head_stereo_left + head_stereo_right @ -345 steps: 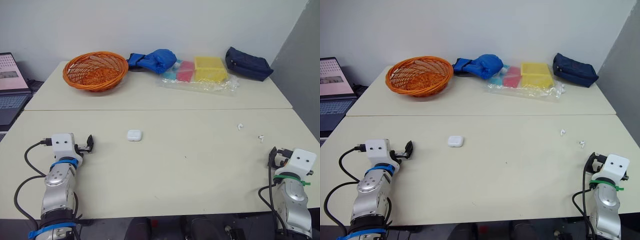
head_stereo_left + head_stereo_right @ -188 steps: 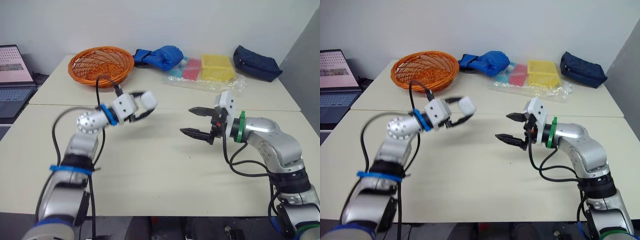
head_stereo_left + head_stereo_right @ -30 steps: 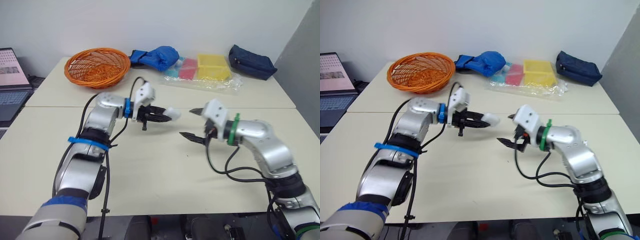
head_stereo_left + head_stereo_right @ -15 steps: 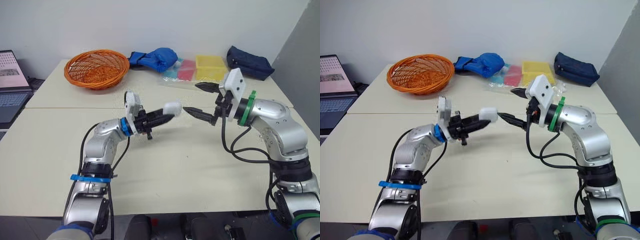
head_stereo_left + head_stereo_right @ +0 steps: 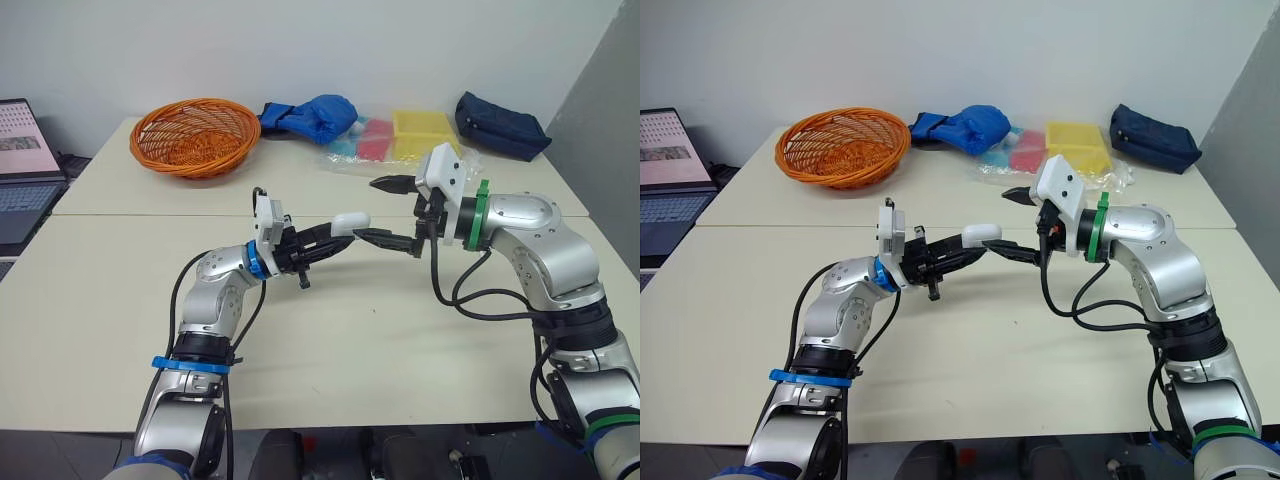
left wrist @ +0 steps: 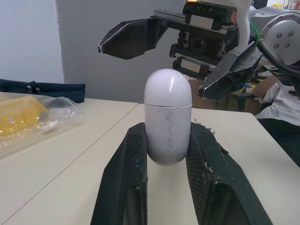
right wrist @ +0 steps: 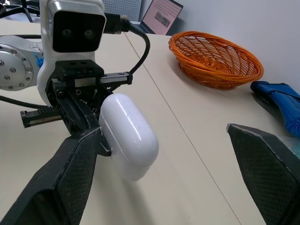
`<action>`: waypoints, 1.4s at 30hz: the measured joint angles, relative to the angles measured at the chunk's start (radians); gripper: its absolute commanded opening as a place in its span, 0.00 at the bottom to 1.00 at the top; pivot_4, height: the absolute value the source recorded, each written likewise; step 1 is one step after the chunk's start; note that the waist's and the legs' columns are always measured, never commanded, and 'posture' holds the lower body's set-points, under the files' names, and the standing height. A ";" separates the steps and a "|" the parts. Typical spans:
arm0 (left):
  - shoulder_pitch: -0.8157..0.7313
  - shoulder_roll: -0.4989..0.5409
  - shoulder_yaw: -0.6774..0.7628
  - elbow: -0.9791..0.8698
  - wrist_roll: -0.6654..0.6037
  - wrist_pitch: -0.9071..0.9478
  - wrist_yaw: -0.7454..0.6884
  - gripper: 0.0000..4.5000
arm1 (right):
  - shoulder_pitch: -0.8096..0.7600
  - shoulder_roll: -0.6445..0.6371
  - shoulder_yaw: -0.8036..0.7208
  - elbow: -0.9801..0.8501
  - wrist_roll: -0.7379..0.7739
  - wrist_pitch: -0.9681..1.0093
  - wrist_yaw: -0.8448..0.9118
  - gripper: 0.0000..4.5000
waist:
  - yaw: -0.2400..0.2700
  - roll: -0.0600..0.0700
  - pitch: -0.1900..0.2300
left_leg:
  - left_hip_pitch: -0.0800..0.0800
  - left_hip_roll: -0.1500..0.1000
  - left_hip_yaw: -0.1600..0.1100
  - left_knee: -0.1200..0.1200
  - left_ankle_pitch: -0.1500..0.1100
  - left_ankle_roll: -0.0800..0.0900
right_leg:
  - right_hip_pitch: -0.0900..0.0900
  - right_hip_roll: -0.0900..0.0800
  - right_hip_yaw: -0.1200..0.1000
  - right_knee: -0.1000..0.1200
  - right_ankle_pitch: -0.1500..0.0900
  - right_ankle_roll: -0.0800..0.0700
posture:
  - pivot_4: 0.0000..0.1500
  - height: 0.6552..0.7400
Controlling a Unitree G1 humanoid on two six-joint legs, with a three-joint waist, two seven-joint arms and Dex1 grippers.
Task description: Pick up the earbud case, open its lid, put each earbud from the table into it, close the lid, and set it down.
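– Over the middle of the desk point(image 5: 380, 330), what's happening?
– See the left tool point(image 5: 330, 235)? It's clenched on the earbud case point(image 5: 351, 221), held in the air at frame centre, lid point(image 6: 167, 86) shut. And the right tool point(image 5: 390, 212) gapes wide just beside it, lower finger near the lid end.
– Which step?
– Opening the lid, I'd say. Next that finger must catch the lid's edge and flip it.
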 measured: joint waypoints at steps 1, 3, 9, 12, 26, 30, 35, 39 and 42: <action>0.001 0.000 -0.003 -0.002 0.000 0.000 -0.001 0.17 | 0.000 0.002 0.000 0.002 -0.007 -0.001 -0.004 0.99 | 0.000 0.000 0.000 | 0.000 0.000 0.000 0.000 0.000 0.000 | 0.000 0.000 0.000 0.000 0.000 0.000 | 1.00 1.00; 0.005 0.002 -0.003 -0.002 -0.002 0.002 0.000 0.17 | 0.000 0.008 0.000 0.009 -0.011 -0.001 -0.004 0.99 | 0.000 0.000 0.000 | 0.000 0.000 0.000 0.000 0.000 0.000 | 0.000 0.000 0.000 0.000 0.000 0.000 | 1.00 1.00; 0.008 0.002 -0.005 -0.002 -0.004 0.011 0.004 0.17 | -0.003 0.011 -0.001 0.021 -0.012 -0.003 -0.003 0.99 | 0.000 0.000 0.000 | 0.000 0.000 0.000 0.000 0.000 0.000 | 0.000 0.000 0.000 0.000 0.000 0.000 | 1.00 1.00; 0.011 -0.001 -0.024 -0.016 -0.006 0.021 -0.004 0.17 | -0.033 0.011 -0.031 0.044 0.008 0.022 -0.022 0.99 | 0.000 0.000 0.000 | 0.000 0.000 0.000 0.000 0.000 0.000 | 0.000 0.000 0.000 0.000 0.000 0.000 | 1.00 1.00; 0.014 -0.018 -0.028 -0.018 -0.003 0.000 0.030 0.17 | -0.008 -0.051 -0.178 -0.074 0.224 0.274 -0.038 0.99 | 0.000 0.000 0.000 | 0.000 0.000 0.000 0.000 0.000 0.000 | 0.000 0.000 0.000 -0.001 0.000 0.000 | 1.00 1.00; 0.027 -0.029 -0.012 -0.030 0.019 -0.025 0.139 0.17 | 0.169 -0.075 -0.308 -0.102 0.168 0.283 -0.211 0.99 | 0.006 0.000 0.000 | -0.001 0.000 -0.001 -0.001 0.000 0.000 | 0.001 -0.001 0.001 -0.002 0.000 0.000 | 1.00 1.00; 0.054 -0.045 0.022 -0.076 0.038 -0.034 0.282 0.17 | 0.335 0.028 -0.407 -0.085 0.096 0.302 -0.460 0.99 | -0.005 0.003 0.002 | 0.000 -0.001 0.001 -0.001 0.000 0.000 | -0.001 -0.001 0.003 0.000 0.000 0.001 | 1.00 1.00; 0.114 -0.067 0.023 -0.172 0.031 -0.006 0.368 0.17 | 0.356 0.089 -0.396 0.052 -0.049 0.177 -0.648 0.99 | -0.007 0.002 0.000 | 0.002 0.000 0.001 -0.001 0.000 0.000 | 0.001 0.000 0.003 0.000 0.000 0.001 | 1.00 1.00; 0.149 -0.071 0.012 -0.199 0.027 0.025 0.388 0.17 | 0.356 0.143 -0.393 0.198 -0.107 0.112 -0.743 0.99 | -0.006 0.003 0.001 | 0.001 0.000 0.001 -0.001 0.000 0.000 | 0.000 0.000 0.003 0.000 0.001 0.001 | 1.00 1.00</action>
